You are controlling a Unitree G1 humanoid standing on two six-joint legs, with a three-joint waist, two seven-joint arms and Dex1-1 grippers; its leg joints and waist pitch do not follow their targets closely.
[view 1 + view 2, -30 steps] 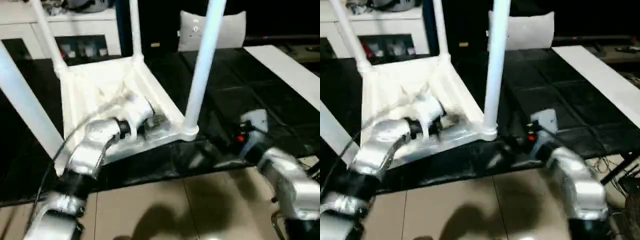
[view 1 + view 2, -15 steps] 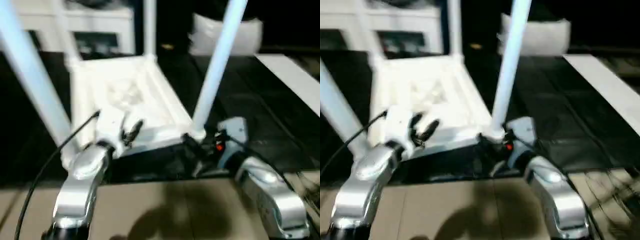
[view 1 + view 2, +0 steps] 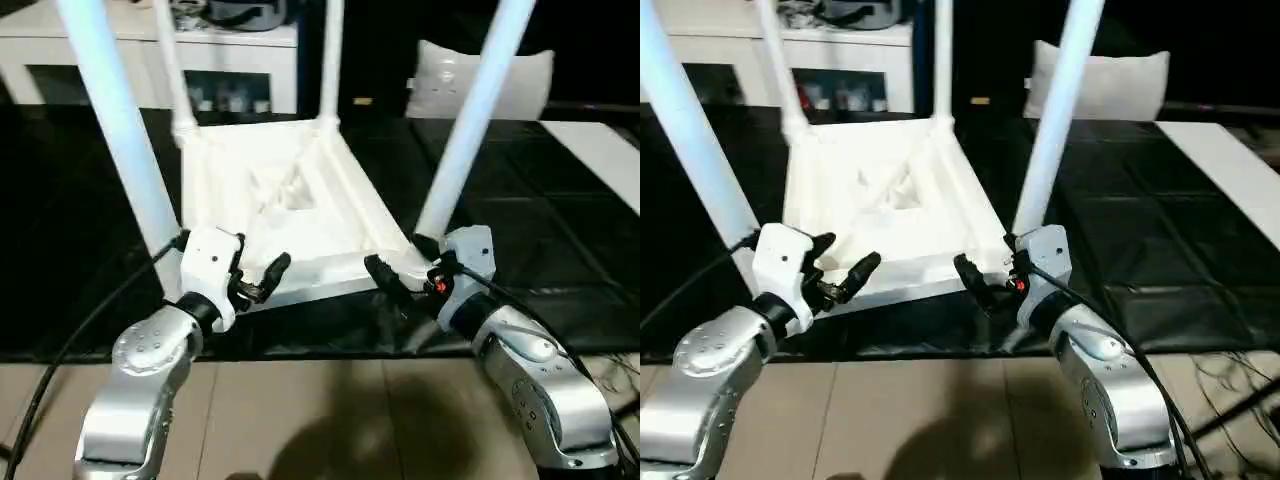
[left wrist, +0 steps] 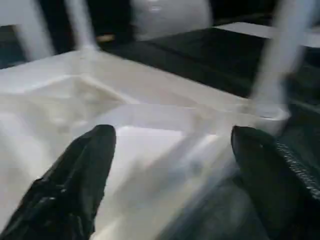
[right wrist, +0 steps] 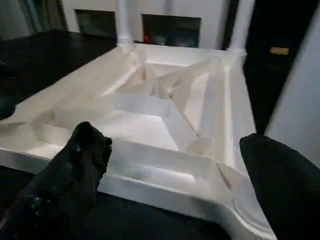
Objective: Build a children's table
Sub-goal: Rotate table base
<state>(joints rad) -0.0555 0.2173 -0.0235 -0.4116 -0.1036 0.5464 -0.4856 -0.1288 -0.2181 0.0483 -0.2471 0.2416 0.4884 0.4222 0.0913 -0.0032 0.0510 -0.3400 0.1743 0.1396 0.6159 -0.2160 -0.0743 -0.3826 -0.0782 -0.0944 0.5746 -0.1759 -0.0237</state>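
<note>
— Left eye view gives the whole tabletop (image 3: 290, 215) upside down on the black mat (image 3: 560, 250), four white legs (image 3: 470, 120) standing up from its corners, and the cabinet (image 3: 150, 50) and grey pillow (image 3: 485, 80) behind.

— And the right wrist view adds the underside: smooth white plastic, raised ribs crossing, round sockets.

— Grippers?

— Left gripper (image 3: 250, 285) spread wide at the near edge, holding nothing. Right gripper (image 3: 985, 275) wide too, empty, by the near right corner.
</note>
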